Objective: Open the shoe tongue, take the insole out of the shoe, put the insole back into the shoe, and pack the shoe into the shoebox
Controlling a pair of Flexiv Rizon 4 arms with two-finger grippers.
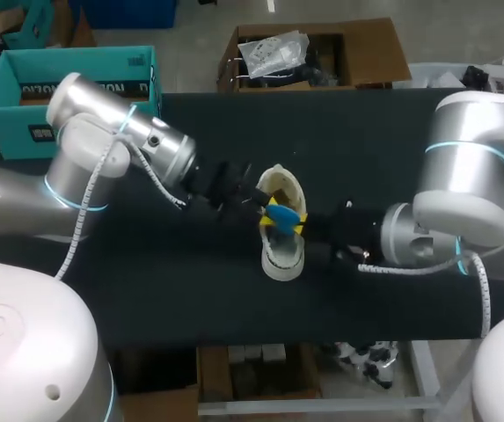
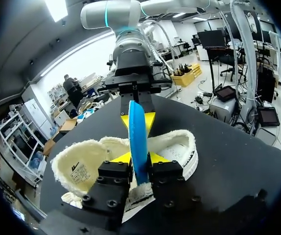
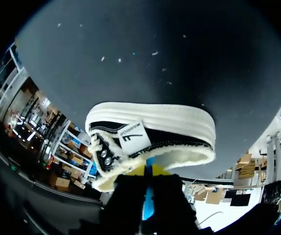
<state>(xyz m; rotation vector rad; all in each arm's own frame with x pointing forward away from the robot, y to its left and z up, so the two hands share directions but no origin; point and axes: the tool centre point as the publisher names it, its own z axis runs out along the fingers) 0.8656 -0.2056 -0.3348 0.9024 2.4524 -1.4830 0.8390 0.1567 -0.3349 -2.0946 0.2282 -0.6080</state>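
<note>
A white fleece-lined shoe lies on the black table near its middle, opening up. Over it a blue insole stands on edge between both grippers. My left gripper comes from the left; in the left wrist view its yellow tips flank the insole on both sides, shut on it. My right gripper faces it and is shut on the insole's far end. In the right wrist view the shoe shows side-on ahead of the right gripper, with the insole between its fingers.
A teal open box stands at the far left back. Both arms meet over the shoe, so the space around it is crowded. Bare table stretches in front of the shoe and behind it.
</note>
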